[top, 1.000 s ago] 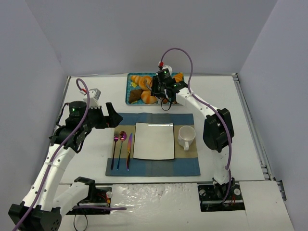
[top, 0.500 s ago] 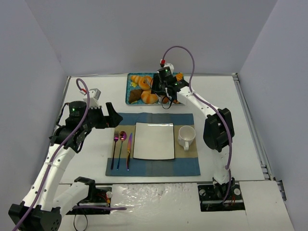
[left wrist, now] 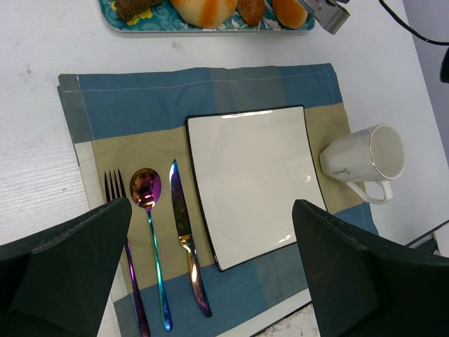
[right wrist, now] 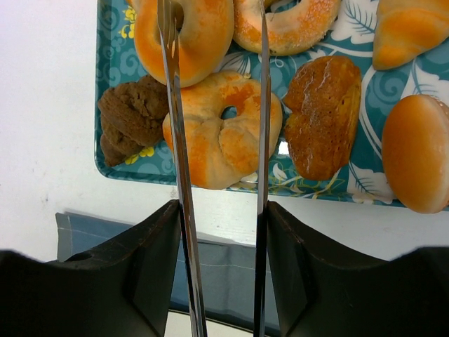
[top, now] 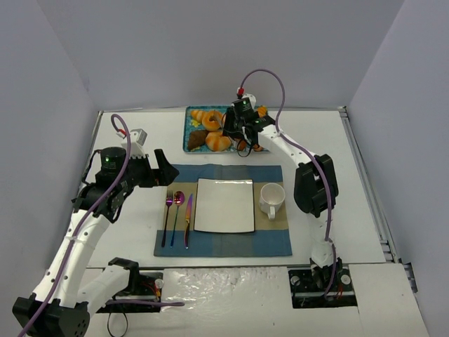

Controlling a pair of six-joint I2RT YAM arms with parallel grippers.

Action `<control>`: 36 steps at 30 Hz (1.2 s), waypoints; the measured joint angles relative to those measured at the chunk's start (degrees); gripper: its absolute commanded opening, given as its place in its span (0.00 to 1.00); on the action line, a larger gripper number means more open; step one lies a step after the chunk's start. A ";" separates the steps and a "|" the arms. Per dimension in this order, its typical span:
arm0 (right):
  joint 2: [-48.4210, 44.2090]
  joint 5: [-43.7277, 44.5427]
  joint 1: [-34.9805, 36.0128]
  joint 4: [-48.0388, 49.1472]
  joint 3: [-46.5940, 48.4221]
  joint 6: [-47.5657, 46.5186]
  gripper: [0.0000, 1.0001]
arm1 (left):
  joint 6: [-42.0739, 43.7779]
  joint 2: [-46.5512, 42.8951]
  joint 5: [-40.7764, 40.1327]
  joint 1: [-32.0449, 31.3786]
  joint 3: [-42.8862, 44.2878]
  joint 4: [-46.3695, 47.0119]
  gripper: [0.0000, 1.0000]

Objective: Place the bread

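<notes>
A teal tray (right wrist: 112, 91) holds several breads; a golden ring-shaped roll (right wrist: 221, 137) lies at its near edge. My right gripper (right wrist: 221, 214) is shut on a pair of metal tongs (right wrist: 175, 147). The two tong blades run out over the ring roll and a glazed donut (right wrist: 200, 35), still spread apart with no bread gripped between them. In the top view this gripper (top: 238, 125) hangs over the tray (top: 189, 133). The white square plate (top: 224, 205) lies bare on the placemat. My left gripper (left wrist: 210, 210) is open, off to the left of the plate (left wrist: 256, 182), by the placemat's back left corner.
A white mug (top: 271, 198) stands right of the plate on the blue-and-tan placemat (top: 210, 246). A fork (left wrist: 119, 232), spoon (left wrist: 147, 203) and knife (left wrist: 179, 225) lie left of the plate. Dark brown pastries (right wrist: 133, 116) and other rolls (right wrist: 417, 151) fill the tray.
The right gripper with the tongs has shifted slightly right and farther back over the tray. The left arm has not moved.
</notes>
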 measured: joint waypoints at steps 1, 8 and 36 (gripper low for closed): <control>0.33 -0.32 -0.01 0.02 0.00 0.10 0.46 | 0.00 0.00 0.00 0.00 0.00 0.00 0.97; 1.25 -2.16 -0.01 0.45 0.00 0.77 0.46 | 0.00 0.00 0.00 0.00 0.00 0.00 0.97; 1.25 -7.96 -2.21 4.24 -2.32 3.88 0.44 | 0.00 0.00 0.00 0.00 0.00 0.00 0.97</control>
